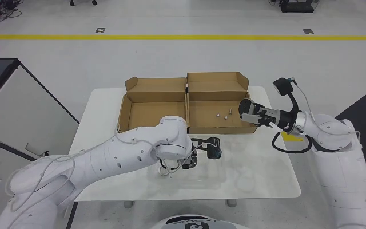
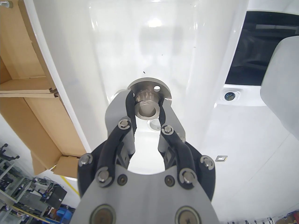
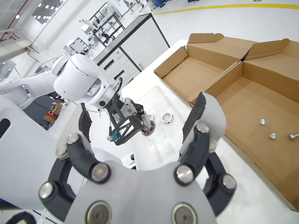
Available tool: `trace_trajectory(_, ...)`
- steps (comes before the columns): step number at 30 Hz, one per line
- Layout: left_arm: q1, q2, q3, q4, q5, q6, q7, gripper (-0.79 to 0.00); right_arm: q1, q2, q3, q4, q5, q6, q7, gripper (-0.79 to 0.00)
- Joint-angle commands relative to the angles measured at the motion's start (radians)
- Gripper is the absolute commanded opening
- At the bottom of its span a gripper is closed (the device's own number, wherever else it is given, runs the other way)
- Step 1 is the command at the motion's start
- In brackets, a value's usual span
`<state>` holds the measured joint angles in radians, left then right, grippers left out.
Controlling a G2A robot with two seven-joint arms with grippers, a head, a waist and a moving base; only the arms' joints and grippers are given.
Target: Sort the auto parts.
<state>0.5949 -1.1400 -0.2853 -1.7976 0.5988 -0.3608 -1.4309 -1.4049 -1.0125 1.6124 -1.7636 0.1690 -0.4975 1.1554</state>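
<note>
My left gripper (image 2: 146,108) (image 1: 213,147) is shut on a metal flanged hub (image 2: 149,94) and holds it well above the clear tray, near the front of the boxes. Loose metal rings lie in the tray below it. My right gripper (image 3: 142,103) stands open and empty, hovering at the right box's front right corner (image 1: 246,109). Three small bolts (image 1: 224,115) lie inside the right cardboard box (image 1: 206,111). The left cardboard box (image 1: 154,114) has a bare floor.
Both boxes stand side by side at the back of the white table (image 1: 257,172), lids folded back. A grey cabinet (image 1: 28,109) stands off the table's left side. There is free table surface in front of the boxes and to the right.
</note>
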Motion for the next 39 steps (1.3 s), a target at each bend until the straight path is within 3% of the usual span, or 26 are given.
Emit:
trace_trajectory(1,0.013,0.012,-0.038,0.018,-0.014,0.015,0.055,-0.785,0.000,0.000,0.000,0.000,0.000,0.000,0.000,0.000)
trace_trajectory(11,0.182,0.146,-0.348,-0.012,-0.219,-0.063,0.197,-0.785,0.000,0.000,0.000,0.000,0.000,0.000,0.000,0.000)
trace_trajectory(17,0.294,0.199,-0.530,0.003,-0.315,-0.091,0.330,-0.785,0.000,0.000,0.000,0.000,0.000,0.000,0.000,0.000)
trace_trajectory(26,0.416,0.228,-0.697,0.022,-0.504,-0.198,0.555,-0.785,0.000,0.000,0.000,0.000,0.000,0.000,0.000,0.000)
trace_trajectory(39,0.525,0.232,-0.799,0.083,-0.849,-0.619,0.755,-0.785,0.000,0.000,0.000,0.000,0.000,0.000,0.000,0.000)
